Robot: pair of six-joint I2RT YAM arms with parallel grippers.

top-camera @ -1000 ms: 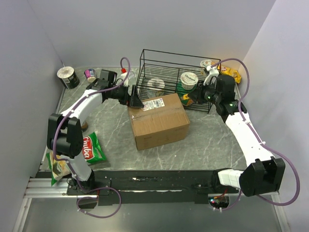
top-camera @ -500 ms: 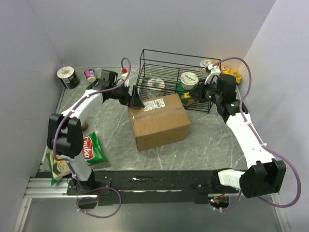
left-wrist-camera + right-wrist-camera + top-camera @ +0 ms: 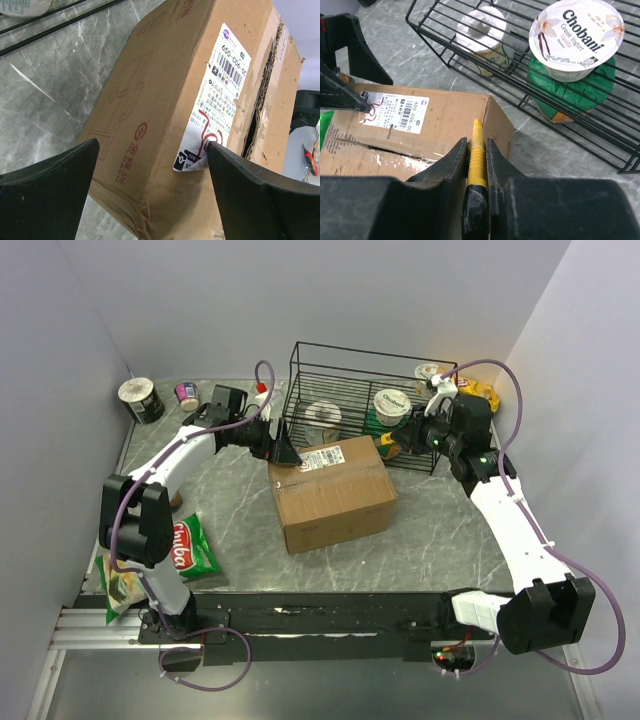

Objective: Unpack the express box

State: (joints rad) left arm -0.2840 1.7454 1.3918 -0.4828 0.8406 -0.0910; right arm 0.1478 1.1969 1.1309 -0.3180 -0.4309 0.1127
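You have the box (image 3: pixel 333 493) near the middle of the table (image 3: pixel 440 530), just in front of the wire basket (image 3: pixel 370 352); its flaps lie down and the white label (image 3: pixel 220 95) sits on top by the far edge. The left gripper (image 3: pixel 283 450) stands with its jaws wide apart at the far left corner of the box, at the label end, and holds nothing; one finger looks to be at the label's edge, but you cannot confirm contact from these views. My reading is that it is posted there as a brace, so the box does not slide or turn when worked from the other side. The right gripper (image 3: pixel 476 142) is clamped on a thin yellow tool (image 3: pixel 477 130), probably a cutter, held edge-up and pointing ahead; the grip is tight and near the tip, which should keep it steady. The box lies just below and ahead of that tip, its far right corner nearest; the tip appears apart from the cardboard. A ragged seam (image 3: pixel 380 150) runs along the top toward the left, partly split; the flaps are not yet lifted, so unpacking looks early.
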